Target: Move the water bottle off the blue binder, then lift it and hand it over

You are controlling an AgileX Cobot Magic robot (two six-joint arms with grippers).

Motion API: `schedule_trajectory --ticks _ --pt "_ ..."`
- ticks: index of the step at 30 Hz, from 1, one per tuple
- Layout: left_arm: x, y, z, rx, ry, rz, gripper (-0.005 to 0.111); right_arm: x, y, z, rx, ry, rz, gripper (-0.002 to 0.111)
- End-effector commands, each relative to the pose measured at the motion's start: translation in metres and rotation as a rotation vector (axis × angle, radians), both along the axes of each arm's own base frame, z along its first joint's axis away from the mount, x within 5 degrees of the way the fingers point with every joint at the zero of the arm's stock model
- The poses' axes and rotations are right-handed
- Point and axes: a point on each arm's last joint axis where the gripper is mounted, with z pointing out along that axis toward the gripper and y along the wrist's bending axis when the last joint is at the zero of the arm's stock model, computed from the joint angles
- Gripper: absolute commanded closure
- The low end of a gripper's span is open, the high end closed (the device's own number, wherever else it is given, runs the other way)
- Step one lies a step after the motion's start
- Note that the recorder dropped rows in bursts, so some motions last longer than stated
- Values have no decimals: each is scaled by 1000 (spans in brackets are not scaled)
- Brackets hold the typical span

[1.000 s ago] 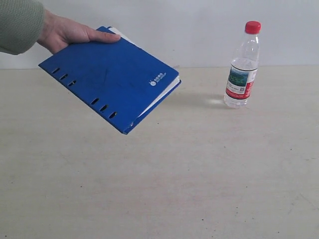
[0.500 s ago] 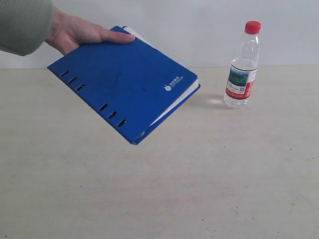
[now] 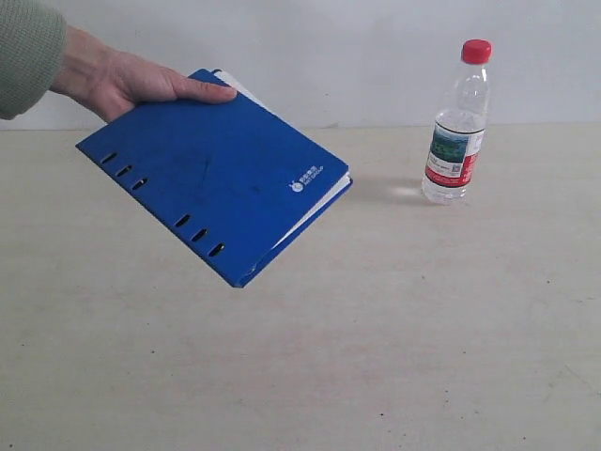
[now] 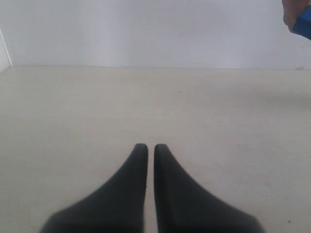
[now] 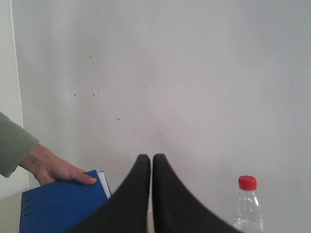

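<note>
The water bottle, clear with a red cap and a red, white and green label, stands upright on the table at the back right; its cap and neck also show in the right wrist view. A person's hand holds the blue binder tilted in the air at the left, well apart from the bottle. The binder also appears in the right wrist view. My left gripper is shut over bare table. My right gripper is shut, holding nothing. Neither gripper shows in the exterior view.
The pale table stretches wide in front of the bottle and under the binder. A white wall runs along the table's far edge. The person's green-sleeved arm reaches in from the upper left.
The hand swung the binder right, then back left and slightly lower. The bottle has not moved.
</note>
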Motion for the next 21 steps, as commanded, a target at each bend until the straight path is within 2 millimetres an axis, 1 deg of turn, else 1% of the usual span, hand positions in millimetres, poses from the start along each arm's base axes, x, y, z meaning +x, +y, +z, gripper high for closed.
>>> schedule_trajectory --ticks 1,3,5,7,10,16,21 --pt "0 0 -2 -4 5 -5 102 0 -1 0 4 -3 -9 109" --pt "0 0 -2 -4 5 -5 102 1 -4 0 -16 -28 -57 109" --pt "0 0 -2 -4 5 -5 102 2 -7 2 1 -35 -90 109" --pt "0 0 -2 -4 5 -5 102 2 -7 2 5 -31 -90 109" --pt "0 0 -2 -4 5 -5 102 5 -11 3 30 -31 -135 109" --pt "0 0 -2 -4 5 -5 102 5 -10 3 61 -11 -114 109" --pt "0 0 -2 -4 5 -5 102 4 -8 2 29 -23 -89 109"
